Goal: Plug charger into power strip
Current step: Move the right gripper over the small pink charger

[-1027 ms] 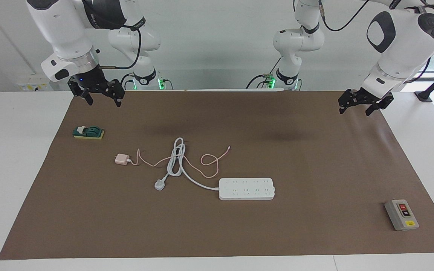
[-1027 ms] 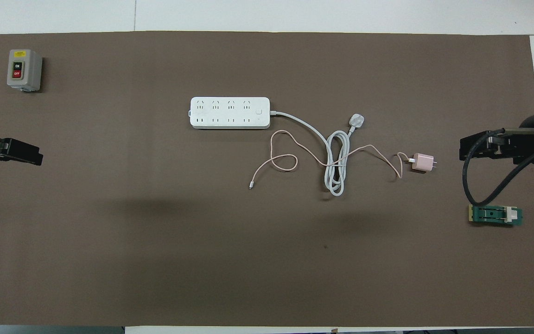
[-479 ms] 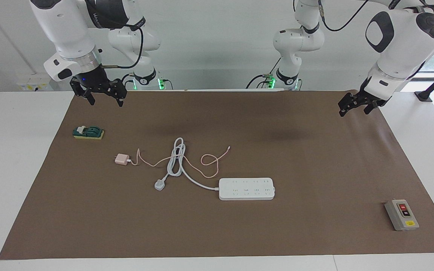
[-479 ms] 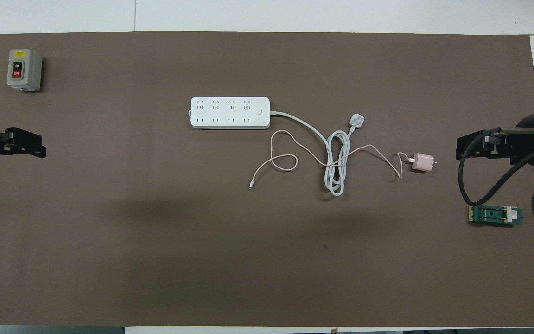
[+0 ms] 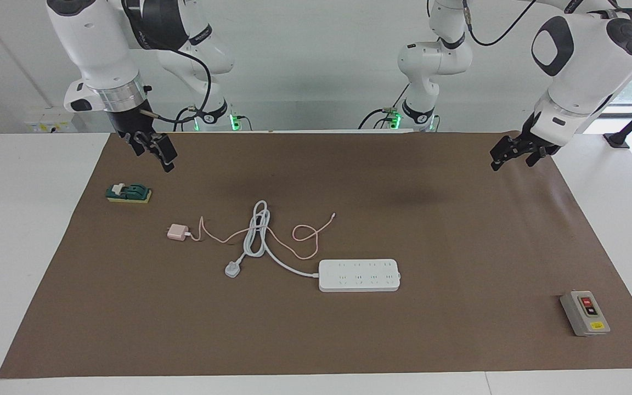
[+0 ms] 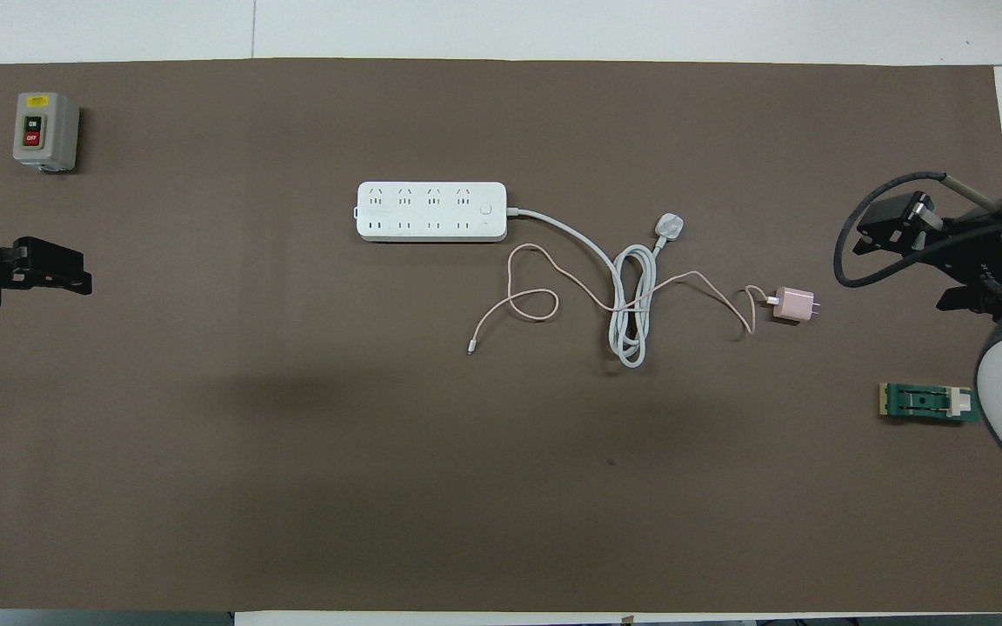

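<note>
Since a second ago my right gripper (image 5: pixel 154 151) has turned at the wrist and dropped a little, so it now hangs edge-on over the brown mat at the right arm's end of the bench; my left gripper (image 5: pixel 513 153) has turned slightly at the other end and waits there; nothing on the mat has shifted. Both sets of fingers stand apart and hold nothing.

The charger (image 5: pixel 175 232) lies on the mat toward the right arm's end, farther from the robots than the spot under the right gripper and a little toward the middle; its prongs point toward that same end, its thin pink cable (image 5: pixel 272 238) trails away toward the centre and crosses the coiled grey-white cord (image 5: pixel 257 230). The power strip (image 5: pixel 359 275) lies near the middle, farther from the robots than the charger, its long axis running along the bench, sockets up.

I judge the right arm much the nearer to the charger; the reach runs outward and inward from the gripper, and the fingers should close across the cube's sides, clear of the prongs and cable. A green block (image 5: pixel 128 193) sits just beside that path.
</note>
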